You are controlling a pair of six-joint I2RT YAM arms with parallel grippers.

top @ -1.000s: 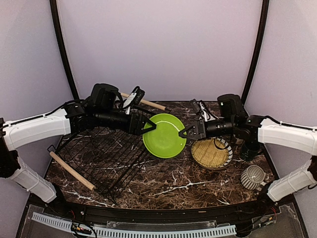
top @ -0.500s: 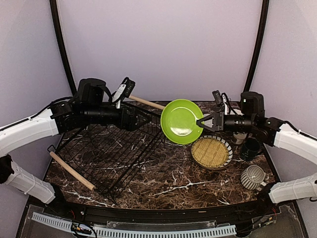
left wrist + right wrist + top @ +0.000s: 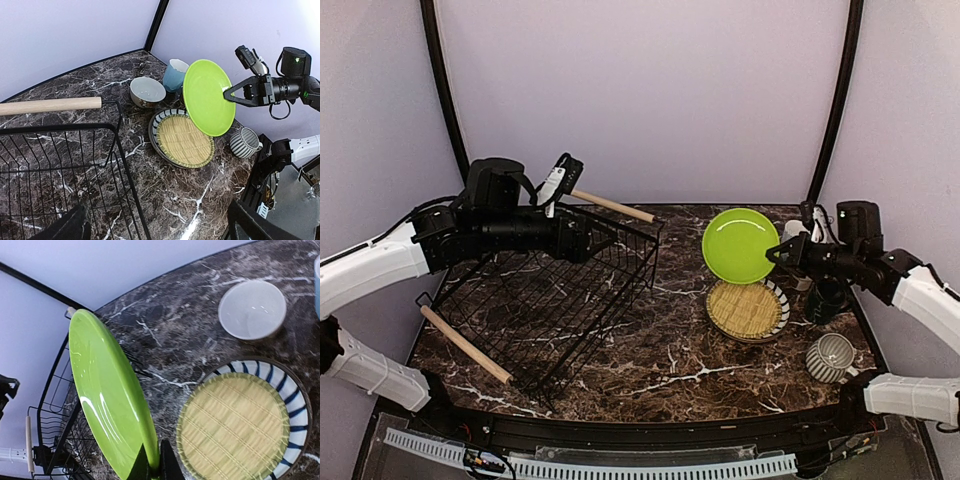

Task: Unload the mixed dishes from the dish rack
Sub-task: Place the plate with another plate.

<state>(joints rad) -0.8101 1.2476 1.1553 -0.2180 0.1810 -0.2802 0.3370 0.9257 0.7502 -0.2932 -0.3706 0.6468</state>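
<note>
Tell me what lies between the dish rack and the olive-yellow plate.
Nothing: bare marble table separates dish rack and olive-yellow plate, per the top view.

Right tool pinching tilted lime green plate, above olive-yellow plate, dish rack corner at left

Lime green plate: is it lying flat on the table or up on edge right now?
On edge and lifted. The right hand pinches the rim of the lime green plate, holding it steeply tilted in the air by the olive-yellow plate.
</note>
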